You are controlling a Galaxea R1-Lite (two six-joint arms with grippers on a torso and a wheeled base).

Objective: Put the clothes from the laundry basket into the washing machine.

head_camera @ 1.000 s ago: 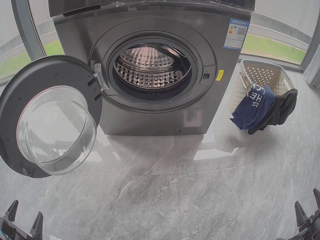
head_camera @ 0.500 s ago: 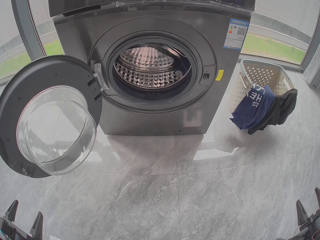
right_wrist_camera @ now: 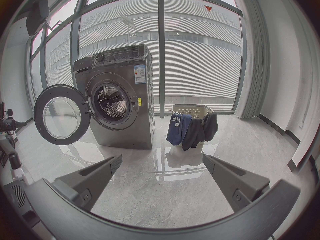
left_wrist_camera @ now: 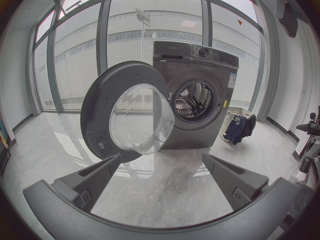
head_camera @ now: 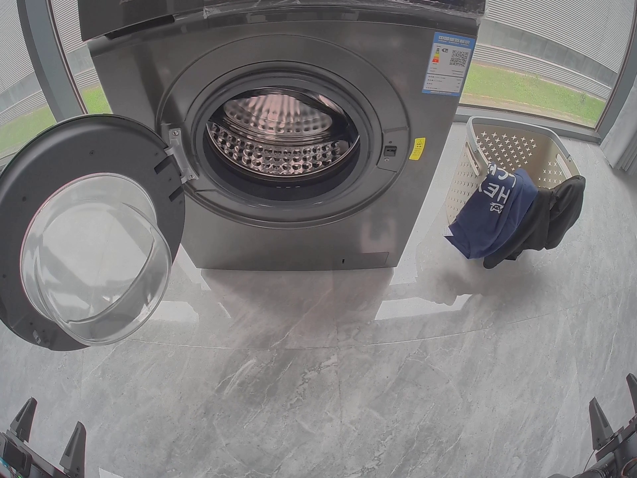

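Holding both jaws wide open and empty, maybe tipping the light basket when pulling the hanging clothes.

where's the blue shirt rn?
In the head view the blue shirt hangs over the near rim of the laundry basket, on the robot's right, touching the black garment beside it, just right of the washing machine.

We see the washer with its door swung wide to our left. Just right of it stands the basket, with a blue shirt and a black garment draped over its front rim. Low down, our left gripper and right gripper hang with fingers apart.
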